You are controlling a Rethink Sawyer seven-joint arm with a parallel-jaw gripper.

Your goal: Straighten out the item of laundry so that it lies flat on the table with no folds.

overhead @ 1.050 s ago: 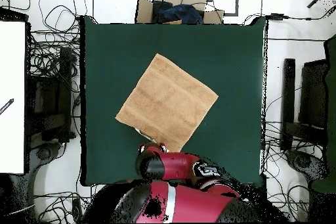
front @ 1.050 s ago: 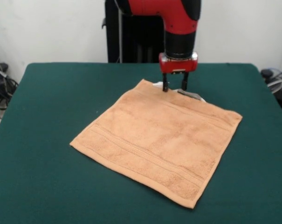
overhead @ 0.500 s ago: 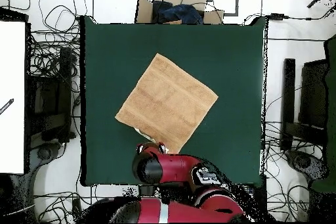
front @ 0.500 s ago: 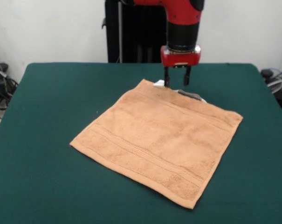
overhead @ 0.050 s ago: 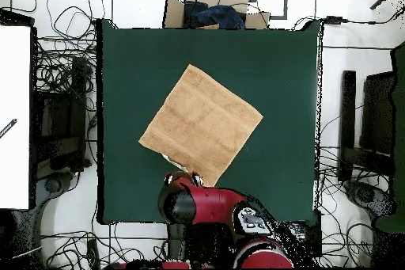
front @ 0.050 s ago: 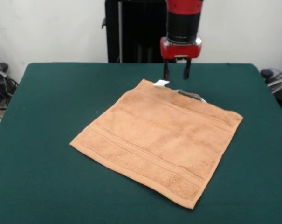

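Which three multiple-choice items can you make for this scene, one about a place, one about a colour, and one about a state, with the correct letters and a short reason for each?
1. Where is the gripper in the front view?
A. Above the towel's far edge, near the white tag
B. Over the towel's near corner
C. Off the table's left side

2. What colour is the table top?
A. Grey
B. Dark green
C. White

3. How does the towel lie?
A. Crumpled in a heap
B. Folded in half
C. Spread flat, with no folds seen

Answers: 1 A, it hangs above the edge by the white tag. 2 B, green cloth shows all round. 3 C, all four corners lie out.
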